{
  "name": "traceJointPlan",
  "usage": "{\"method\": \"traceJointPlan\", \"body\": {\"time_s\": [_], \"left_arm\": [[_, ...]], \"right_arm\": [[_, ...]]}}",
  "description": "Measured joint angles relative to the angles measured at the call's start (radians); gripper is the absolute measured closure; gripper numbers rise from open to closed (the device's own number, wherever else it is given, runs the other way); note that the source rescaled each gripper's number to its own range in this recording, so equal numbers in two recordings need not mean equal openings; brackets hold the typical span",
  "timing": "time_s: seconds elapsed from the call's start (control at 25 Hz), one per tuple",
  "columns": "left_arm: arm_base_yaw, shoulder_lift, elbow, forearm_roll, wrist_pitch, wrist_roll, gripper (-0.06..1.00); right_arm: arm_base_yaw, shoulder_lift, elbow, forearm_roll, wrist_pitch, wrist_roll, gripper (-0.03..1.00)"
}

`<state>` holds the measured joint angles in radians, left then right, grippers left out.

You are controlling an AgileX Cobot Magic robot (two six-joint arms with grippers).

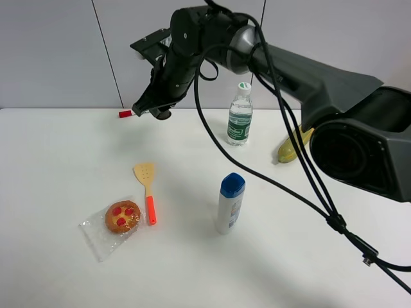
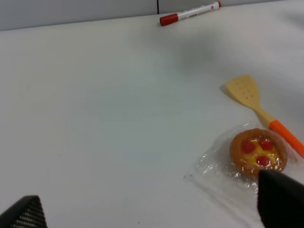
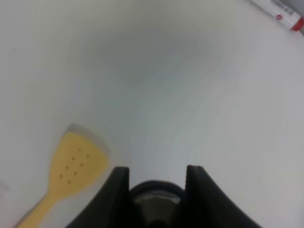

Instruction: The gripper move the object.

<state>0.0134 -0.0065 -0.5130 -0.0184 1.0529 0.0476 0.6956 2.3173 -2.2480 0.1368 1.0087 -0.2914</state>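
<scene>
Since the right wrist view looked straight down the right claw (image 3: 156, 187), it was the one that showed the grip: both fingers (image 3: 116, 199) were pressed in on the capsule (image 3: 155, 202), a small dark round-rimmed thing wedged between them, clear of the table (image 3: 156, 85). The high camera only showed that claw hanging in the air near the far edge, left of middle, with a dark stub at its tip. Grip wasn't readable from there.

Red-capped marker (image 3: 280, 12) lay along the far edge, just beyond the claw. Spatula (image 3: 71, 166), yellow blade and orange handle, sat closer to mid-table. A wrapped jam tart (image 1: 122, 217) lay just beside its handle, toward the near-left corner.

Only the left wrist view showed the left claw (image 2: 152, 206): tips spread wide, well above the table.

Only the high camera caught:
- water bottle (image 1: 240, 119), toward the far edge
- white blue-capped bottle (image 1: 230, 204), mid-table
- yellow-green fruit, toward the right edge, partly behind the arm
</scene>
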Motion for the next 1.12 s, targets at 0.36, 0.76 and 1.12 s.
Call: {"method": "traceJointPlan", "body": {"time_s": [0.36,0.76,1.12], "left_arm": [[0.0,0.0,0.001,0.0,0.0,0.0,-0.06],[0.0,0.0,0.001,0.0,0.0,0.0,-0.06],[0.0,0.0,0.001,0.001,0.0,0.0,-0.06]], "right_arm": [[0.0,-0.146,-0.002,-0.027,0.185,0.015,0.97],[0.0,-0.222,-0.002,-0.076,0.212,0.034,0.97],[0.0,-0.272,-0.002,-0.11,0.213,0.086,0.97]]}}
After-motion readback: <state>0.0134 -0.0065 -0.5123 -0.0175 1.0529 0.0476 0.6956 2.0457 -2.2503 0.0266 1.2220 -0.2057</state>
